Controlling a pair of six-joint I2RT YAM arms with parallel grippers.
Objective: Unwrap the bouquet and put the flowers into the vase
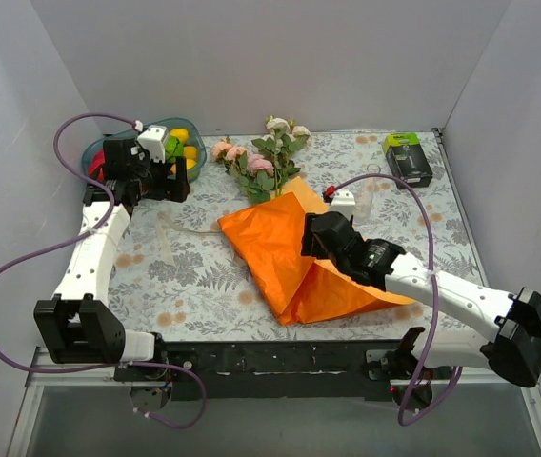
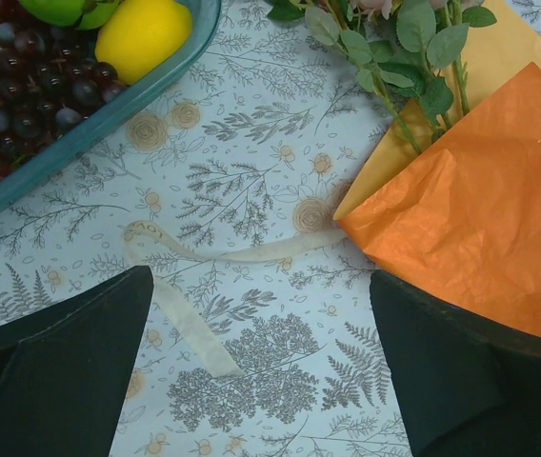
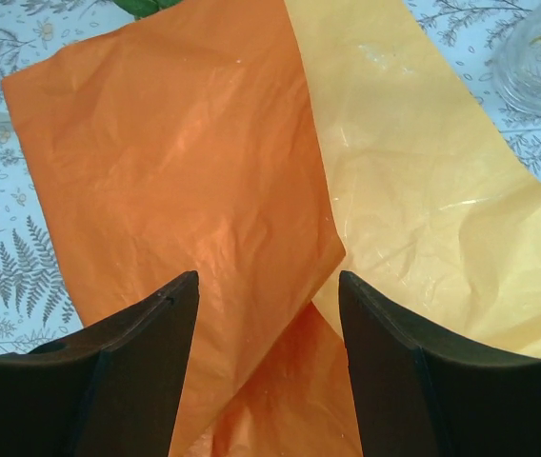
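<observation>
Bouquet point(image 1: 285, 238) is lying untied, ribbon point(image 2: 251, 252) off, wrapper point(image 3: 204, 162) half spread; flowers point(image 1: 261, 162) not yet in vase point(image 3: 537, 57); left claw point(image 2: 261, 286) and right claw point(image 3: 269, 286) hanging apart, empty.

We see the wrapper point(image 1: 270, 252) bright orange on its outer face and paler yellow-orange inside, a cream ribbon point(image 2: 251, 253), and the flowers point(image 1: 263, 157) with pink, peach and cream-white blooms over green leaves. The table cover point(image 1: 194, 276) is pale blue-white, printed with grey ferns and sprigs and small tan rosettes. We also note a teal bowl point(image 2: 161, 76) with a yellow lemon point(image 2: 142, 33), green fruit point(image 2: 56, 9) and dark purple-red grapes point(image 2: 23, 81), a black-and-green box point(image 1: 409, 158), and the clear, colourless vase point(image 3: 537, 57).
</observation>
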